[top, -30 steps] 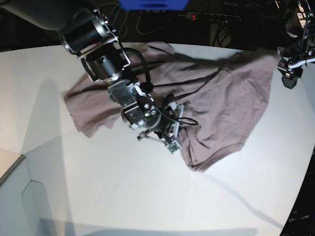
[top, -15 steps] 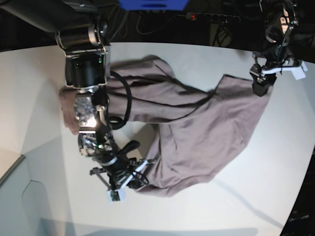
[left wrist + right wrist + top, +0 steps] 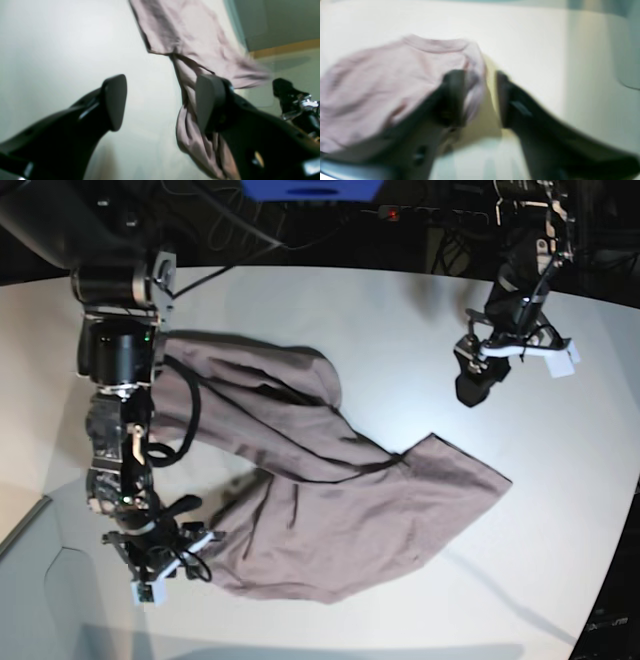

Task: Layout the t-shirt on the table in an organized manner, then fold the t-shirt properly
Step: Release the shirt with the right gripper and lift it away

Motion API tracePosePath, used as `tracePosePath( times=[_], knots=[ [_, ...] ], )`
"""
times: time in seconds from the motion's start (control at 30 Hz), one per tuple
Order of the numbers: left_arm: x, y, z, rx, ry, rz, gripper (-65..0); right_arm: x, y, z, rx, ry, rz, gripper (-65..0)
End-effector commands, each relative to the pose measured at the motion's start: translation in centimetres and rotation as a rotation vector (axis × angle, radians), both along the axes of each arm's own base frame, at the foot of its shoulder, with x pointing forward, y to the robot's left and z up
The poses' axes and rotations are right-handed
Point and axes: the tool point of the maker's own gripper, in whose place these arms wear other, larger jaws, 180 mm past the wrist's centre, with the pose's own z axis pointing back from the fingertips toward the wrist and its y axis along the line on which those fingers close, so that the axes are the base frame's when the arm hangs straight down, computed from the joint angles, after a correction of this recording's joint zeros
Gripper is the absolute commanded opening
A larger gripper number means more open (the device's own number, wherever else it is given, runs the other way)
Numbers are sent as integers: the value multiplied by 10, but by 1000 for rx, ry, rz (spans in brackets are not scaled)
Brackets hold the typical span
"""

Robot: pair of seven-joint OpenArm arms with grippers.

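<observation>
The mauve-grey t-shirt (image 3: 330, 490) lies crumpled in a diagonal band across the white table (image 3: 330, 310), from the far left to the near middle. My right gripper (image 3: 190, 558) is at its near-left edge, raised over the table. In the right wrist view the blurred jaws (image 3: 478, 97) stand narrow with a fold of the shirt (image 3: 382, 75) between them. My left gripper (image 3: 472, 388) hangs open and empty above bare table, apart from the shirt's right corner. In the left wrist view its fingers (image 3: 115, 100) stand wide apart, with the shirt (image 3: 190, 37) beyond them.
The right arm's links (image 3: 115, 360) stand over the shirt's left end. A power strip (image 3: 430, 215) and a blue object (image 3: 310, 188) sit behind the curved far edge. The table ends at the near left (image 3: 30, 515) and at the right (image 3: 625, 550).
My right gripper has dragged the shirt's edge toward the near left. My left gripper has moved left, away from the shirt's right corner; that corner now lies on the table.
</observation>
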Motion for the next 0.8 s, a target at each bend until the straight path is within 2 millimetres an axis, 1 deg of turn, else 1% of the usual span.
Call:
tracePosePath(
  times=[0.0, 0.07, 0.1, 0.17, 0.27, 0.43, 0.53, 0.6, 0.7, 0.77],
  knots=[
    [6, 3, 11, 4, -41, 3, -232, 8, -5, 22, -5, -69, -5, -317],
    [6, 3, 10, 4, -38, 4, -232, 1, -20, 22, -39, -74, -14, -245],
    [7, 4, 10, 4, -40, 5, -232, -4, -25, 21, -53, -76, -17, -221],
    [8, 7, 11, 16, -42, 1, -232, -16, -33, 18, -80, -78, -19, -196],
    [8, 14, 13, 46, -41, -13, -232, -43, -51, 6, -140, -57, -19, -194],
    [10, 26, 17, 87, -47, -22, -232, -97, -74, -28, -223, 31, -3, -194],
    [9, 30, 16, 101, -43, -29, -232, -120, -83, -42, -259, 74, 8, -194],
    [8, 30, 16, 101, -40, -29, -232, -135, -84, -51, -276, 105, 49, -194],
    [8, 30, 16, 101, -40, -29, -232, -149, -69, -62, -267, 147, 168, -195],
    [9, 29, 16, 100, -39, -31, -232, -155, -64, -69, -260, 169, 205, -195]
  ],
)
